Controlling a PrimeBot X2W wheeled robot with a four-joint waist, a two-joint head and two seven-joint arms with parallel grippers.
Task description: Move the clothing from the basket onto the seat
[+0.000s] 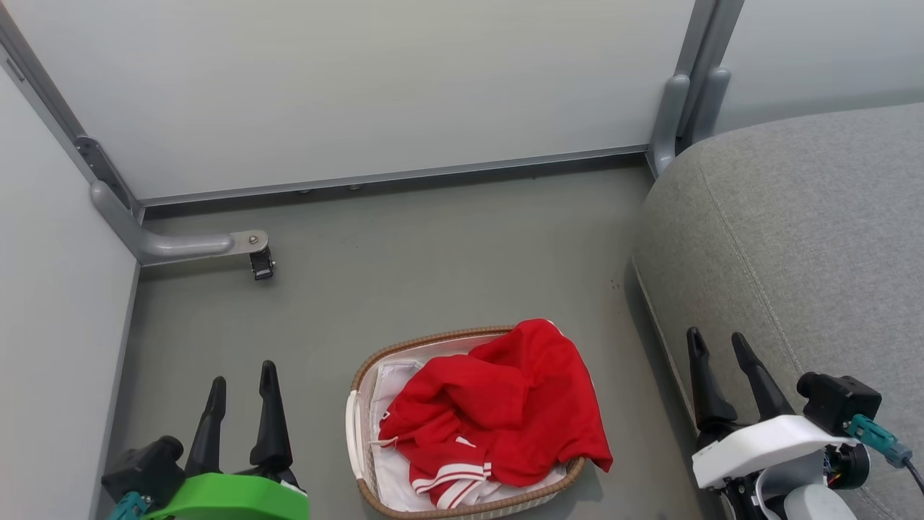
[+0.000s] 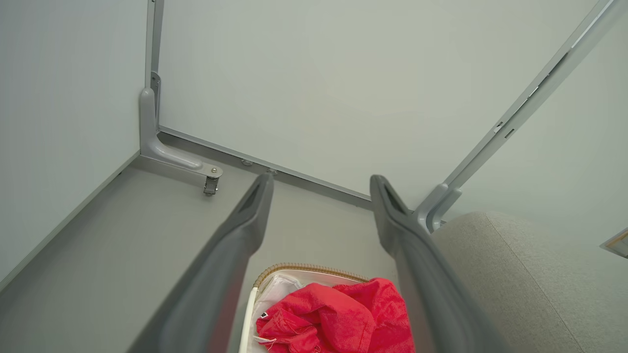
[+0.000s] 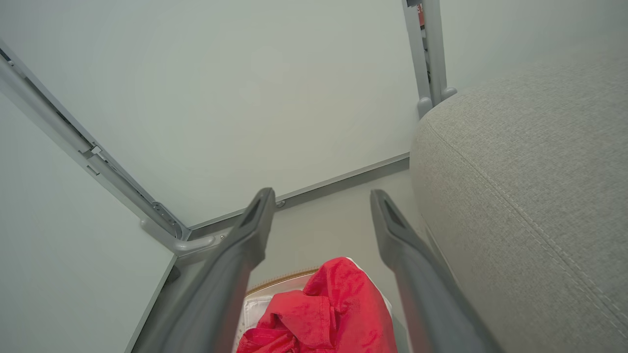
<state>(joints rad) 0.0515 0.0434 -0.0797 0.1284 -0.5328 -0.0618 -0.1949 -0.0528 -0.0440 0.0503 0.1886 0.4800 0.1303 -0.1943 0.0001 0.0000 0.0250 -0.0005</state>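
Clothing (image 1: 498, 412) is in neither of our grippers: the left gripper (image 1: 242, 374) and the right gripper (image 1: 717, 336) both hang spread wide and empty, one at each side of the basket (image 1: 404, 345). All the red cloth lies heaped in it, perhaps two pieces; the folds hide this. The seat (image 1: 808, 238), at our right, carries no cloth where we see it, so we judge nothing is moved yet.

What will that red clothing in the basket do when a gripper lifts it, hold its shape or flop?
Probably flop: the red clothing lies crumpled in soft folds, one edge draped over the basket rim. It would likely hang limp from the pinch. The folds overlap, so more cloth might drag up too.
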